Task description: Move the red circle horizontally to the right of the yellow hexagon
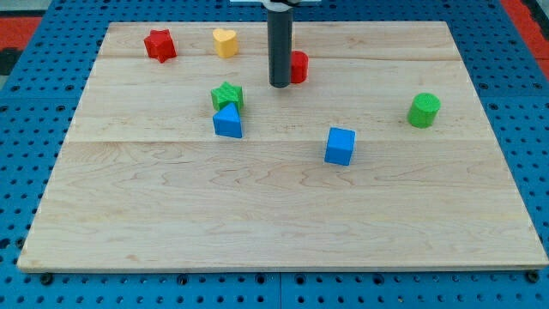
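The red circle lies near the view's top centre, its left part hidden behind my rod. My tip rests on the board just left of and slightly below the red circle, touching or nearly touching it. A yellow block, heart-like with a notched top, lies to the upper left of the tip. No other yellow block shows; the rod hides a strip of the board behind it.
A red star lies at the top left. A green star touches a blue triangle-like block left of centre. A blue cube lies at centre right, a green cylinder at right. The wooden board sits on a blue pegboard.
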Action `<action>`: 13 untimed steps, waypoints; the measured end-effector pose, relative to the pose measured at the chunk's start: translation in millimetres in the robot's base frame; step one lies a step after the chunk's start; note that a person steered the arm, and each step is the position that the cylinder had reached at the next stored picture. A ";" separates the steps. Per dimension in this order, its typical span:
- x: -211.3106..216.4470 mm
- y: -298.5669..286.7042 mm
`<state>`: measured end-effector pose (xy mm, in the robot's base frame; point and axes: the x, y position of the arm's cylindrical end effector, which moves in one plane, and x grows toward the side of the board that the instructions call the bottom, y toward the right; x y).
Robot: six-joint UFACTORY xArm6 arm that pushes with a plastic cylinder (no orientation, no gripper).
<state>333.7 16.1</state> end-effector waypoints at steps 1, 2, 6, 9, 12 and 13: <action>-16.7 28.1; -8.6 -10.0; -30.4 95.4; -46.0 136.6; -49.1 115.3; -46.4 109.7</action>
<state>287.4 125.8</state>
